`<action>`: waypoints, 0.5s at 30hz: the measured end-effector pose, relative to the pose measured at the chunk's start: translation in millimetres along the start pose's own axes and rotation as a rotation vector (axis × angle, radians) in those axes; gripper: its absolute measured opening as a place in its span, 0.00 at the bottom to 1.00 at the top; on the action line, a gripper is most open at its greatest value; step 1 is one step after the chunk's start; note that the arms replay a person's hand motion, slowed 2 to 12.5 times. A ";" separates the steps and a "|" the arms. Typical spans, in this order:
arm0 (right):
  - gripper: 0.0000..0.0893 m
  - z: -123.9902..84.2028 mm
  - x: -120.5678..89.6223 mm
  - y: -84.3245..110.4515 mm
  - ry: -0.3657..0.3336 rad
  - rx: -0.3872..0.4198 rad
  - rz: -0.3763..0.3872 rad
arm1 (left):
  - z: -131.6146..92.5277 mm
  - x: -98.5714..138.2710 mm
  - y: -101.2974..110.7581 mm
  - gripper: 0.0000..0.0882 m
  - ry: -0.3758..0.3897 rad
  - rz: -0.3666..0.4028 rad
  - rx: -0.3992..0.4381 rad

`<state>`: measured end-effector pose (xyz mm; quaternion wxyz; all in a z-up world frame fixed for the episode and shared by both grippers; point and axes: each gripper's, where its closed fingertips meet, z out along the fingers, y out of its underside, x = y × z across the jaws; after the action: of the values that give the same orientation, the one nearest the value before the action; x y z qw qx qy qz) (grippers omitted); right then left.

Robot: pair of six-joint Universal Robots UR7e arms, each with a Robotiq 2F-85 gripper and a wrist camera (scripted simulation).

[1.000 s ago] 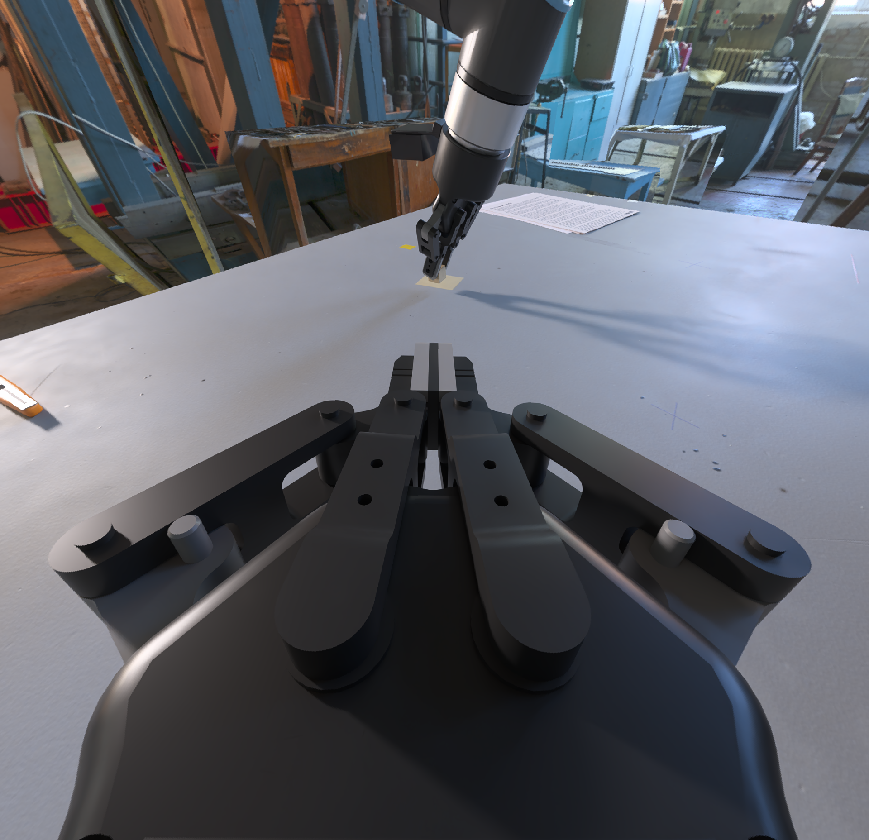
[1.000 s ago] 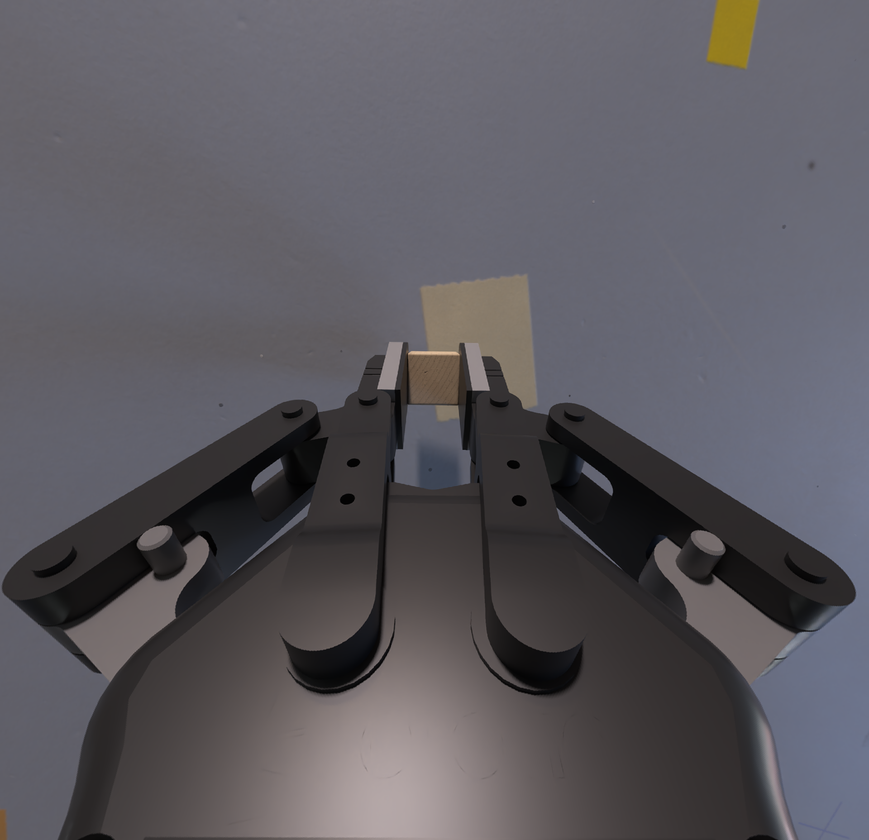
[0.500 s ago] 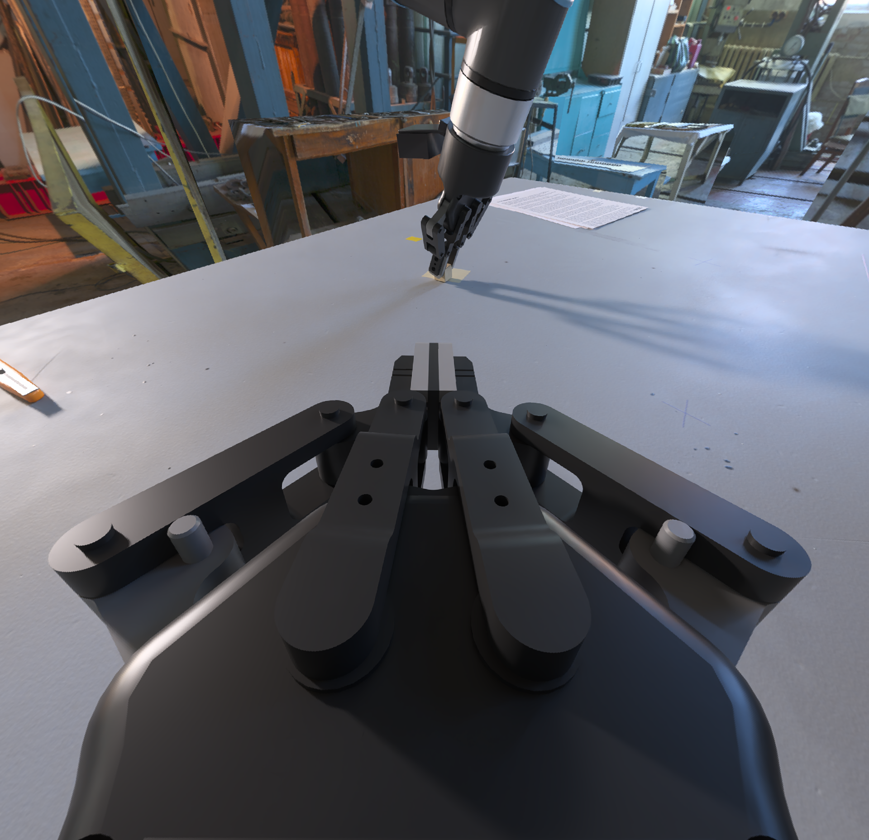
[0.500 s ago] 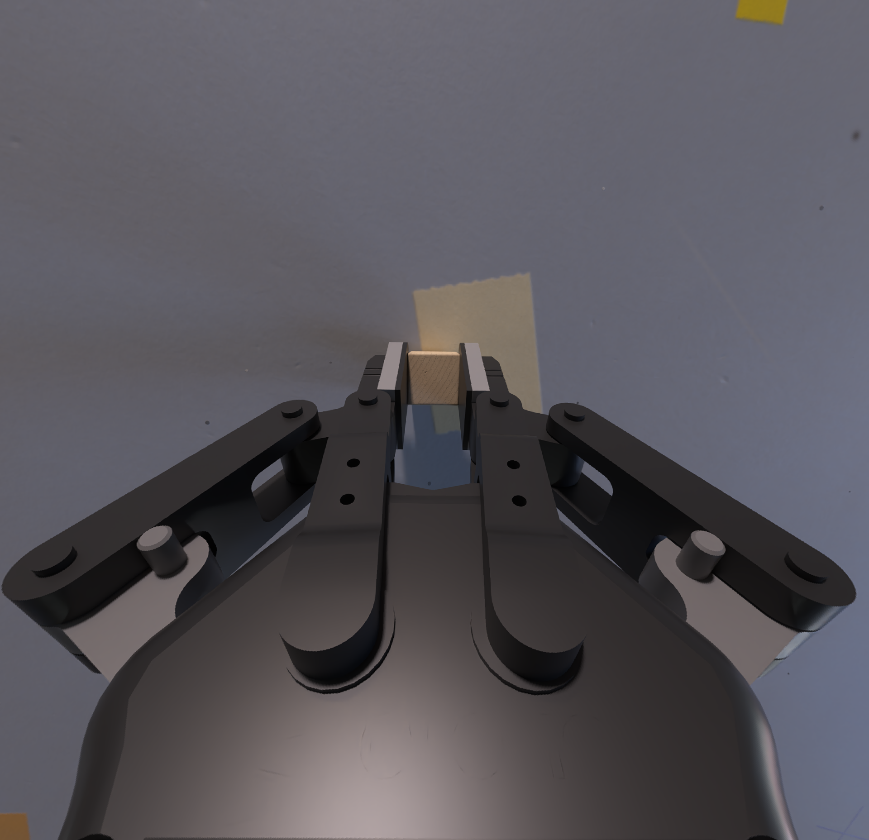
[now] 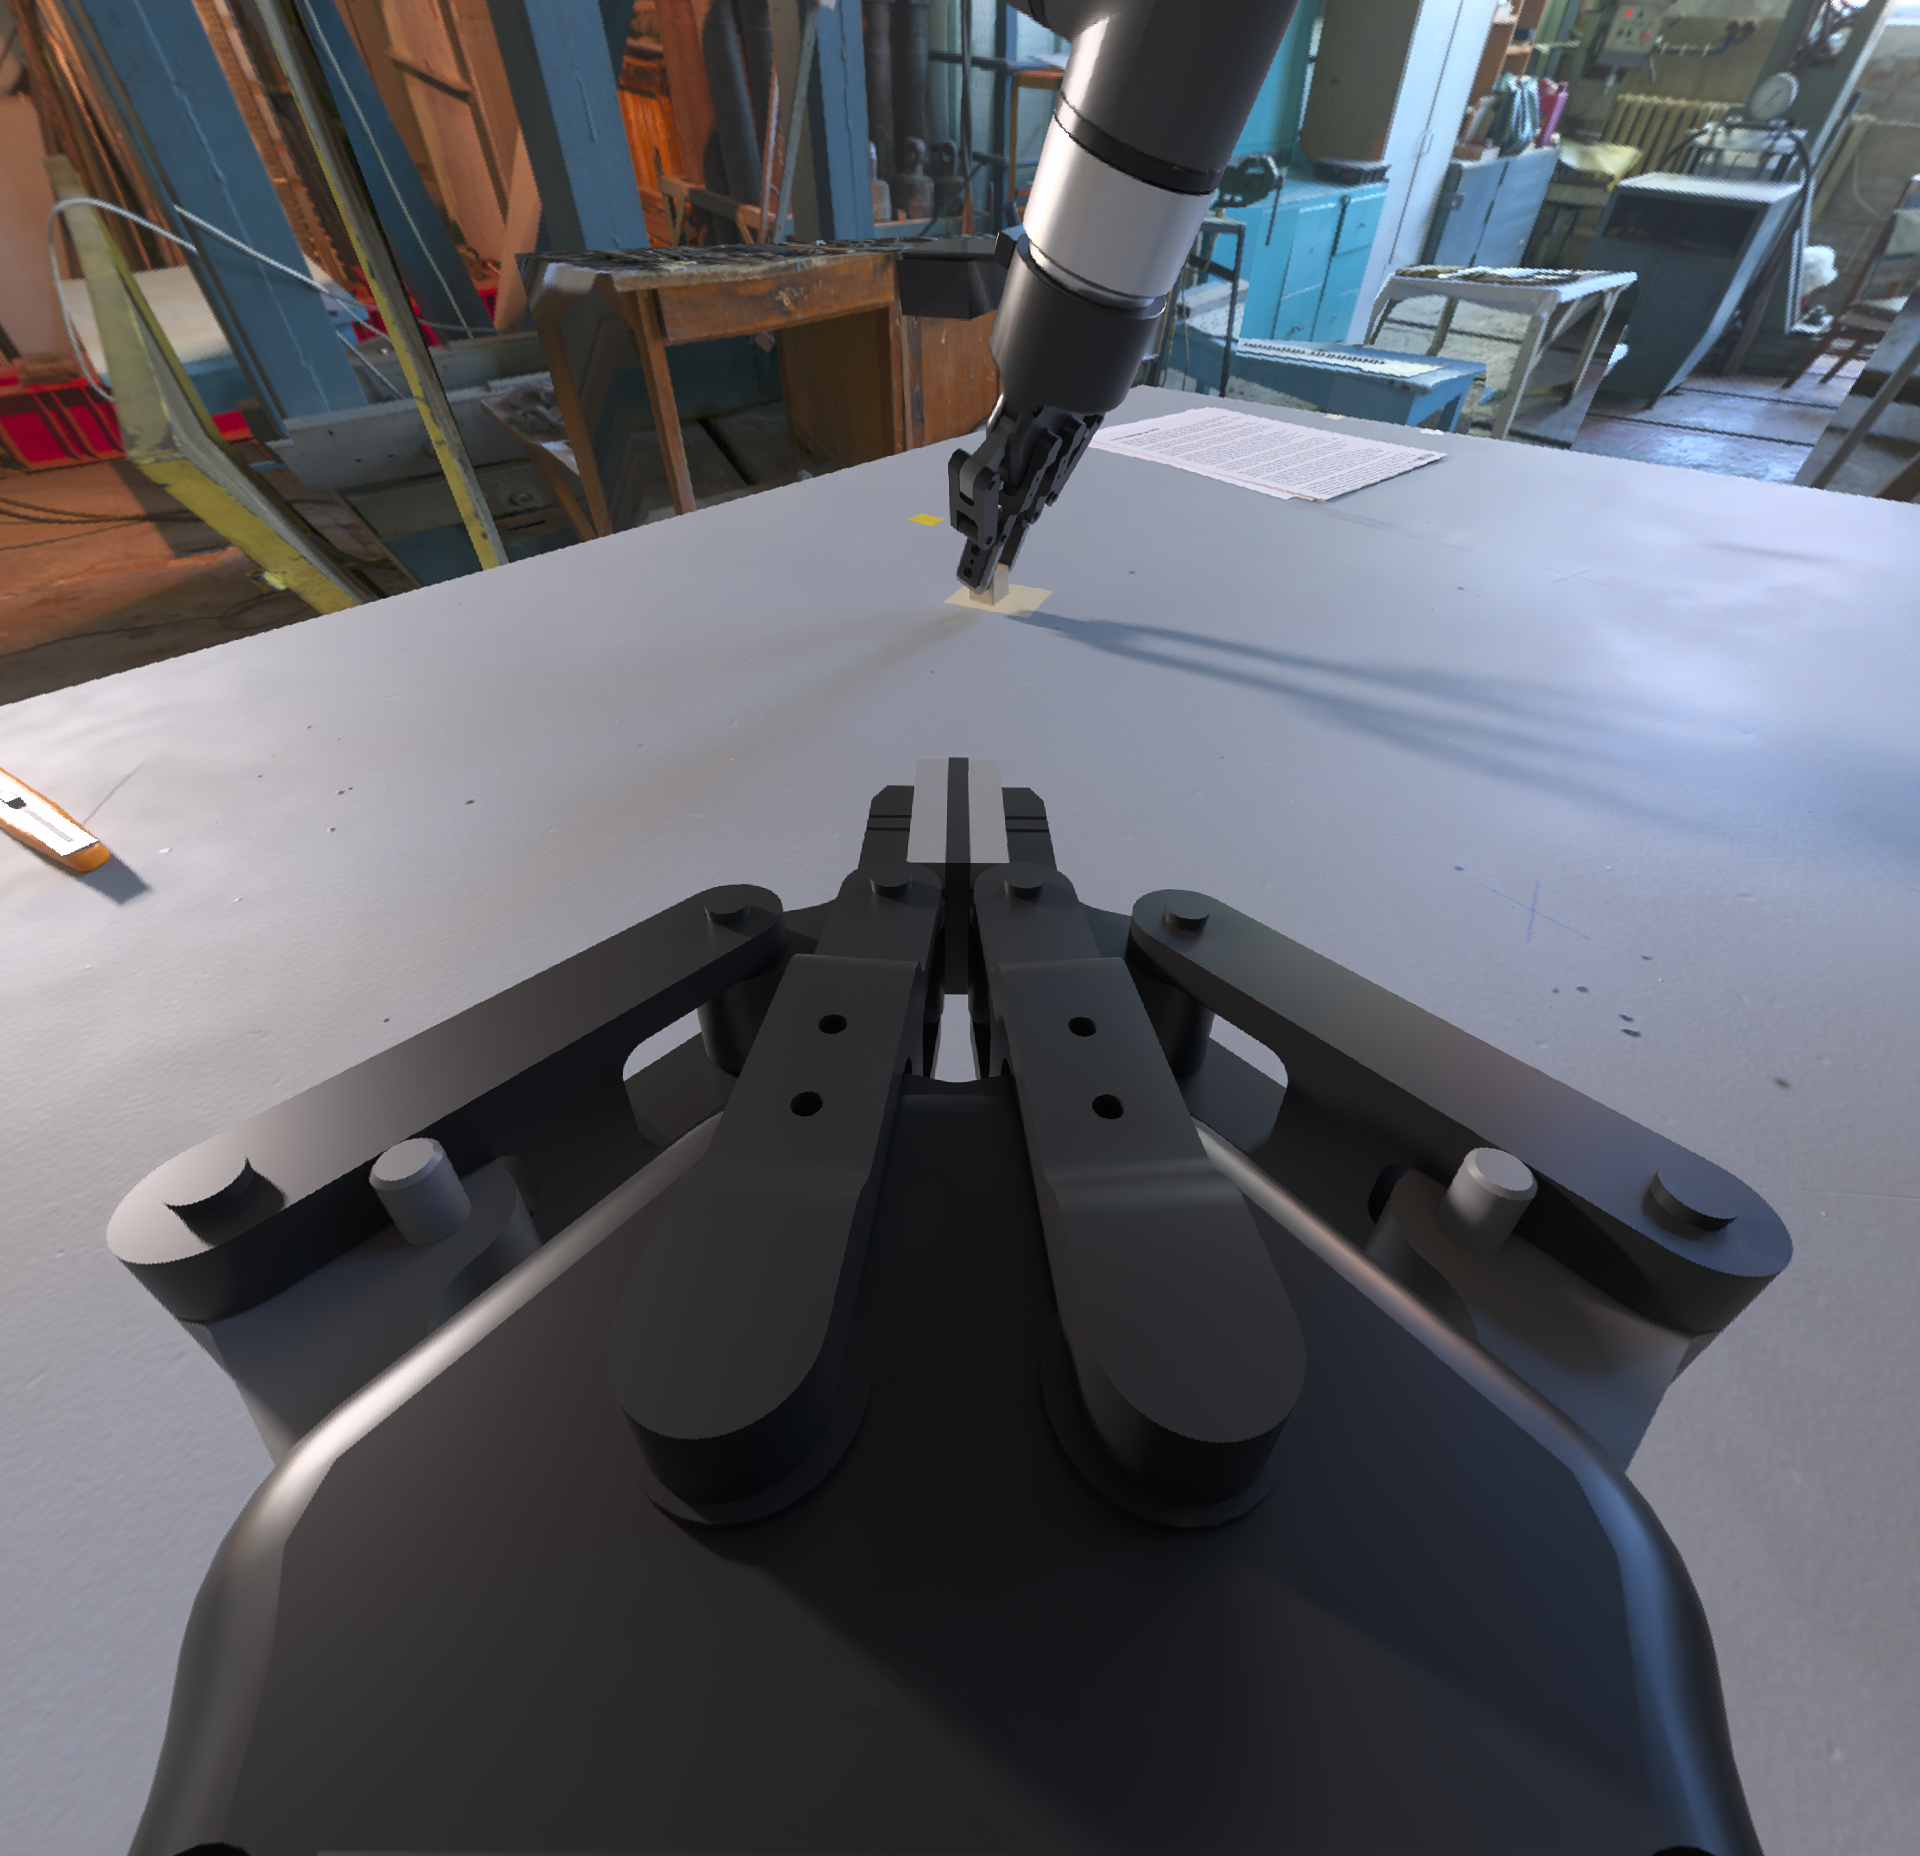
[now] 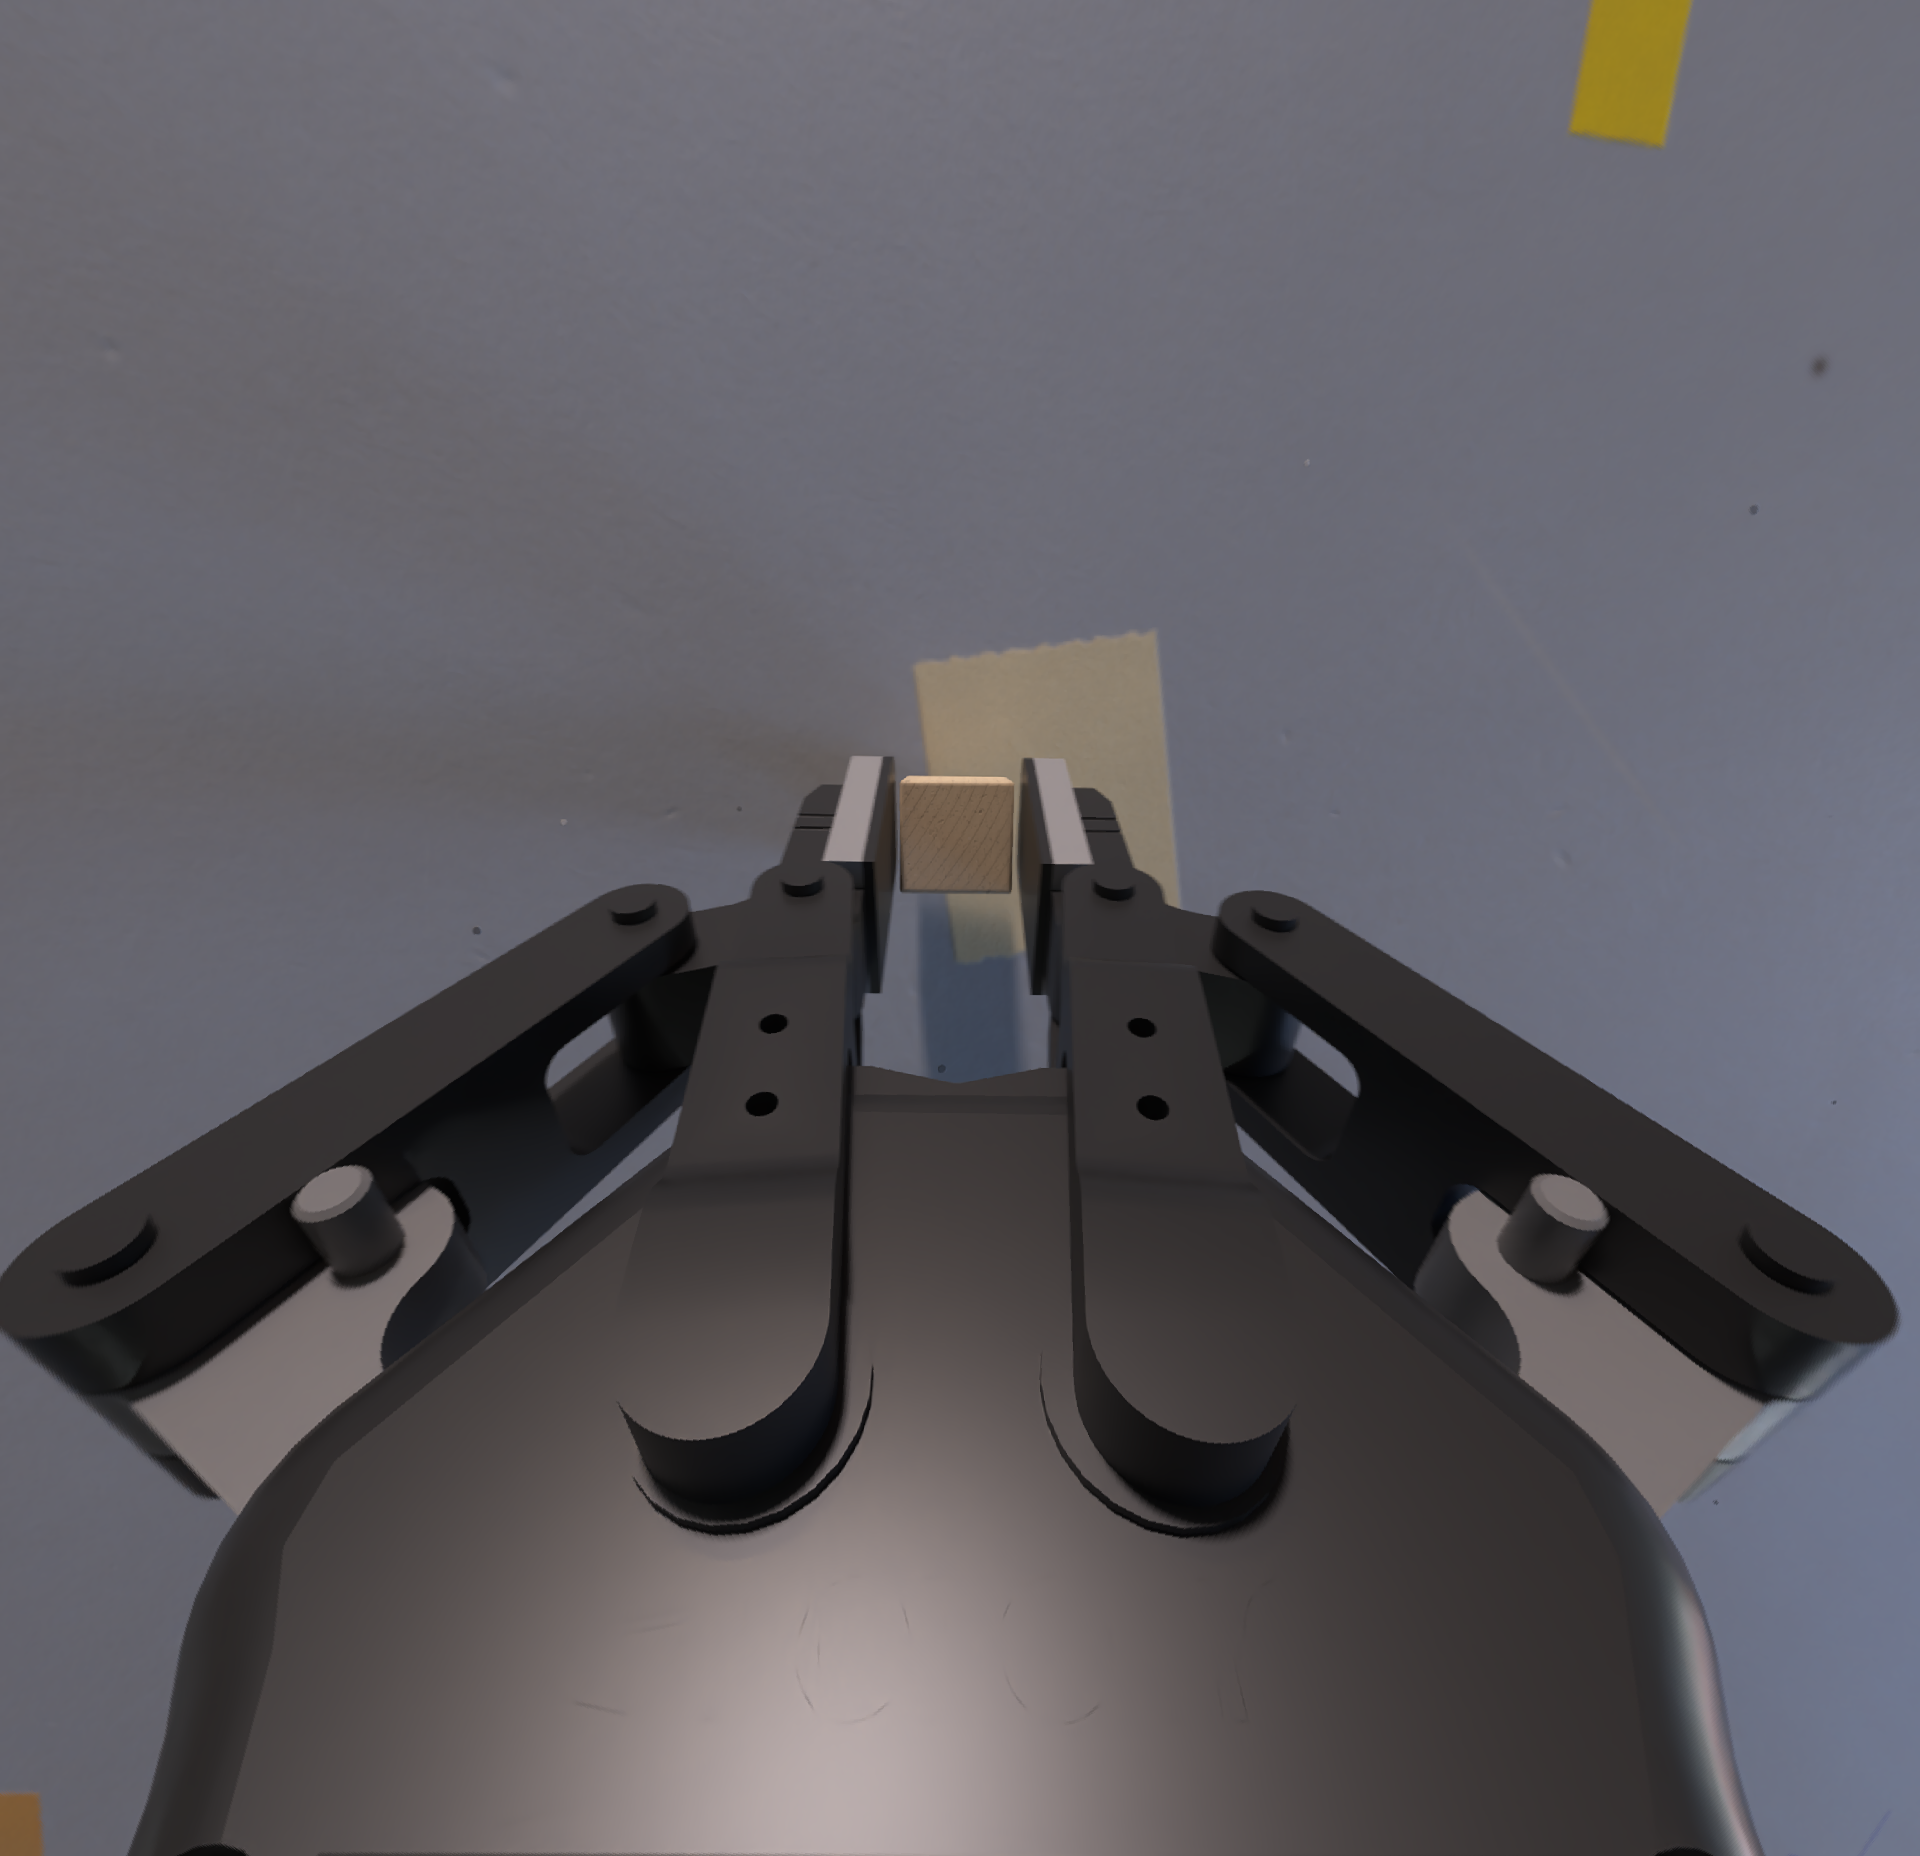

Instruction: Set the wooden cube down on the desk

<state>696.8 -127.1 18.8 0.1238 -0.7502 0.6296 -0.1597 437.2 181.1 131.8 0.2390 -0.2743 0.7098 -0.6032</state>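
Observation:
The small wooden cube (image 6: 954,835) stands on a tan tape patch (image 6: 1081,726) on the grey desk (image 6: 520,456). My right gripper (image 6: 956,809) points down over it and is open. Its pads (image 6: 860,809) flank the cube with a thin gap on each side. In the left wrist view the right gripper (image 5: 987,585) shows far off, with the cube (image 5: 1000,591) at its tips on the patch (image 5: 1029,601). My left gripper (image 5: 957,809) is shut and empty, low over the desk (image 5: 520,871) and far from the cube.
A yellow tape piece (image 6: 1631,59) lies beyond the cube and also shows in the left wrist view (image 5: 925,520). A printed paper sheet (image 5: 1268,450) lies at the desk's far edge. An orange-handled tool (image 5: 47,819) lies at the left. Workshop benches stand beyond the desk.
My right gripper came down to the tape patch with the cube, then its jaws parted and let the cube go. The left gripper stays shut.

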 end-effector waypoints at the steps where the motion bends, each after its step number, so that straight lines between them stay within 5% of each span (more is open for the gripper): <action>1: 0.29 -1.5 -0.1 -0.8 -0.003 0.005 -0.002 | -0.1 -0.3 0.1 0.00 -0.001 -0.001 0.000; 15: 0.32 -45.8 -12.8 -20.7 -0.071 0.199 -0.047 | -2.6 -4.9 -1.8 0.00 -0.018 -0.003 0.008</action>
<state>695.4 -110.1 67.8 0.2161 -0.7538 0.5883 -0.1976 439.2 186.1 134.0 0.2453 -0.2799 0.7049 -0.6038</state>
